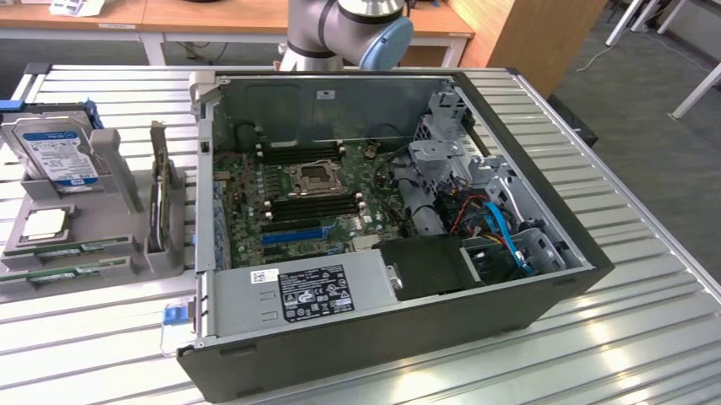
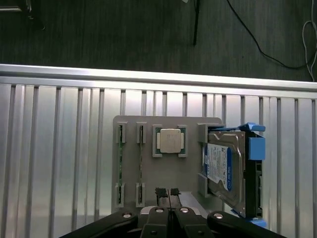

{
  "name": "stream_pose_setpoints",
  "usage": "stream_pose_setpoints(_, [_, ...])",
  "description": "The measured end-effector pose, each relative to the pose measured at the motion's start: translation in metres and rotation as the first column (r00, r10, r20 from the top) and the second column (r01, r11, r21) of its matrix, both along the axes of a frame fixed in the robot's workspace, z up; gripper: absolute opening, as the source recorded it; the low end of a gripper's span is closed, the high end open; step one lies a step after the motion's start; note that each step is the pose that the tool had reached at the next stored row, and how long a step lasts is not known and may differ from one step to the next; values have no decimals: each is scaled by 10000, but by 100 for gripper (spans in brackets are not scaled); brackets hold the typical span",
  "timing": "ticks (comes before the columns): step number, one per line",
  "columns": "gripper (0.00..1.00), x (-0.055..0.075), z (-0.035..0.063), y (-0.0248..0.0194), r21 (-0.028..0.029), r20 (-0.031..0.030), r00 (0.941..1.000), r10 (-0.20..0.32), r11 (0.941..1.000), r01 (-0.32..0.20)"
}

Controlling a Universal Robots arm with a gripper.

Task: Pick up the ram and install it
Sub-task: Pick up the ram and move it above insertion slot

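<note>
Two ram sticks stand on edge in the slots of a grey holder [image 2: 148,171]: one ram stick [image 2: 120,163] nearer the holder's edge and a second ram stick [image 2: 140,163] beside the processor chip [image 2: 170,141]. In the exterior view the same sticks [image 1: 70,250] [image 1: 66,275] lie at the front of the holder [image 1: 113,253], on the exterior view's left. My gripper [image 2: 167,192] hovers well above the holder, fingers shut together with nothing between them. The black memory slots [image 1: 302,204] sit on the motherboard inside the open computer case [image 1: 372,337].
A blue-labelled hard drive [image 2: 225,168] [image 1: 54,152] stands in the holder beside the chip. A green expansion card [image 1: 164,198] stands upright in the holder, at the end nearest the case. The arm's base [image 1: 338,34] rises behind the case. Everything rests on a slatted metal table [image 1: 631,337].
</note>
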State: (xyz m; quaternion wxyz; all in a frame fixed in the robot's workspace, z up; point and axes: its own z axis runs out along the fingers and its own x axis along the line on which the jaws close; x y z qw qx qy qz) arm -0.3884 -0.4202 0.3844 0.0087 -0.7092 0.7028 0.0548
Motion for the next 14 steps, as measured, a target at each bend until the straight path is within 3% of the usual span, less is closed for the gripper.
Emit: stream_pose_setpoints(14, [10, 0, -90, 0, 0, 10, 9999, 104, 9999, -104])
